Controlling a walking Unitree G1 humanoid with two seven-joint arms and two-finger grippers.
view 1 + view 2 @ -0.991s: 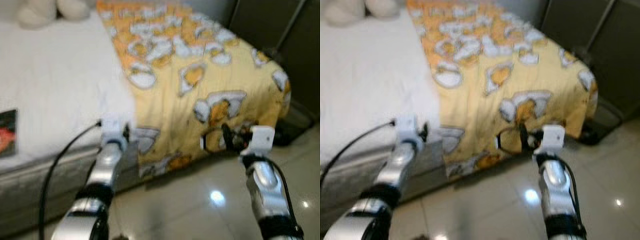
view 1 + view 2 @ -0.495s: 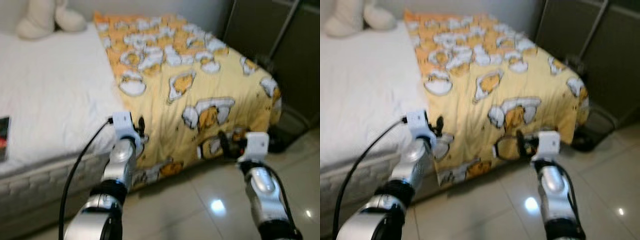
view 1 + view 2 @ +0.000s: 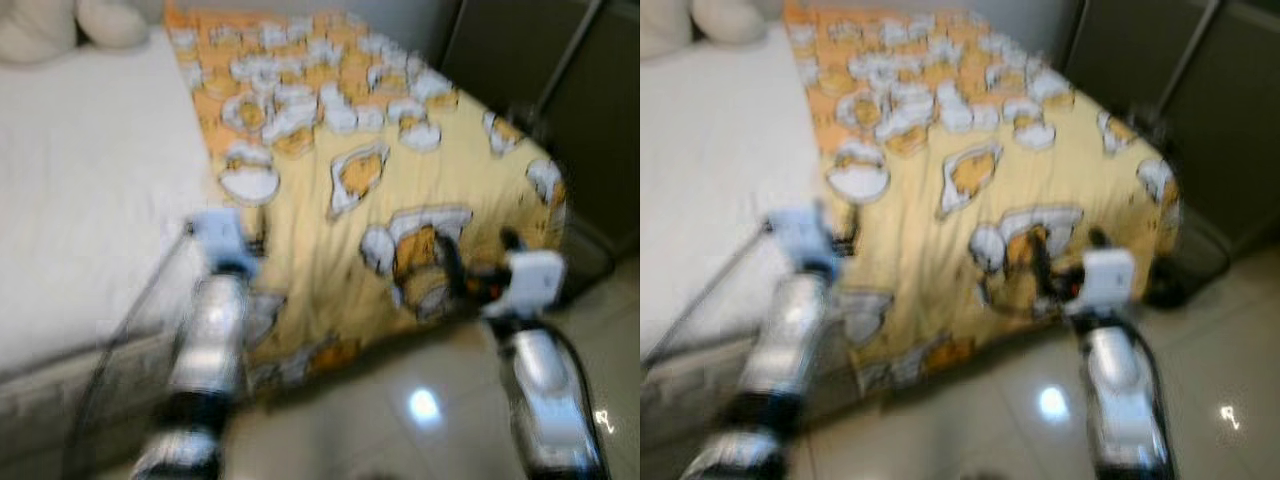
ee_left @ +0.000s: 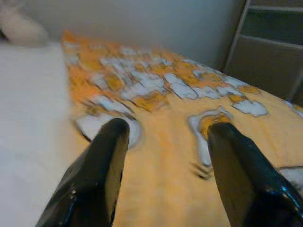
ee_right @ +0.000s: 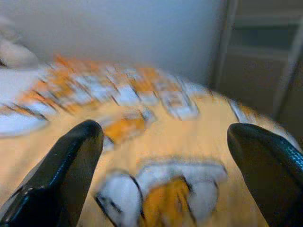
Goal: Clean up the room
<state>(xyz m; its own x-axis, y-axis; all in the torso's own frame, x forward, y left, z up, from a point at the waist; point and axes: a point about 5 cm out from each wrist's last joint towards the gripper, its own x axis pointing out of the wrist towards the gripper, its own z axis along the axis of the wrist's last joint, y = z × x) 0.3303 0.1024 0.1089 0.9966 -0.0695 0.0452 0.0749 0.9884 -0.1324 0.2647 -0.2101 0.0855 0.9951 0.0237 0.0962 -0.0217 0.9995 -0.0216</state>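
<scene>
A yellow blanket [image 3: 400,170] printed with white and orange cartoon figures covers the right half of a bed and hangs over its foot edge. A white sheet [image 3: 90,190] covers the left half. My left gripper [image 4: 165,137] is raised at the bed's near edge, open, with nothing between its fingers. Off to the right, my right gripper [image 5: 163,135] is held up in front of the hanging blanket, open wide and holding nothing. Both head views are blurred.
Pale plush shapes [image 3: 70,20] lie at the head of the bed. A dark cabinet [image 3: 560,70] stands to the right, with a dark object [image 3: 1200,255] on the floor beside it. Glossy tiled floor [image 3: 420,410] lies in front of the bed.
The camera has shifted and the picture has blurred. Both arms stay raised before the bed. The flat dark item at the left edge of the sheet has left the picture.
</scene>
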